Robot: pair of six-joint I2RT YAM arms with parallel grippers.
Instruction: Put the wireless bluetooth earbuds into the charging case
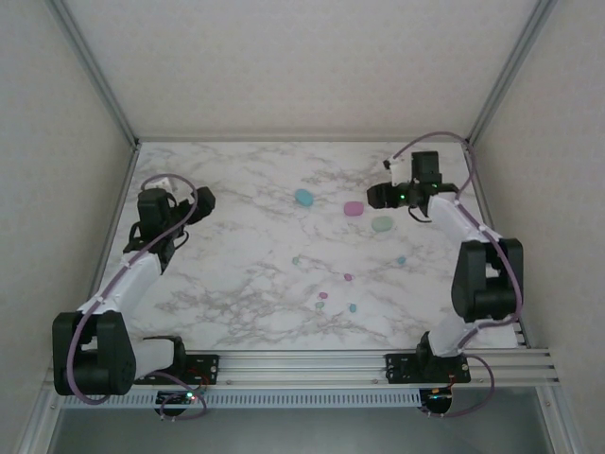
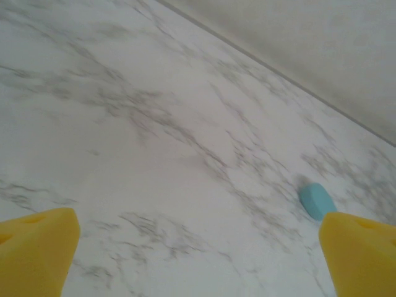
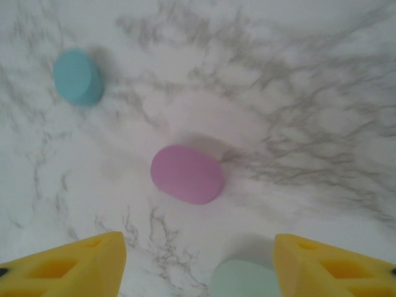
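Three oval charging cases lie shut at the back of the marble table: teal [image 1: 302,197], pink [image 1: 353,209] and mint [image 1: 382,224]. Several tiny earbuds are scattered nearer the front, among them a teal one [image 1: 296,260], a pink one [image 1: 348,277] and another teal one [image 1: 353,307]. My right gripper [image 1: 376,197] hovers open just behind the pink case [image 3: 187,174], with the mint case [image 3: 247,279] between its yellow fingers [image 3: 74,266] and the teal case [image 3: 77,76] farther off. My left gripper [image 1: 204,200] is open over bare marble; the teal case [image 2: 317,200] lies ahead by its right finger [image 2: 362,253].
White walls with metal corner posts [image 1: 95,71] close in the table on three sides. An aluminium rail [image 1: 302,364] carrying both arm bases runs along the near edge. The marble between the left gripper and the cases is bare.
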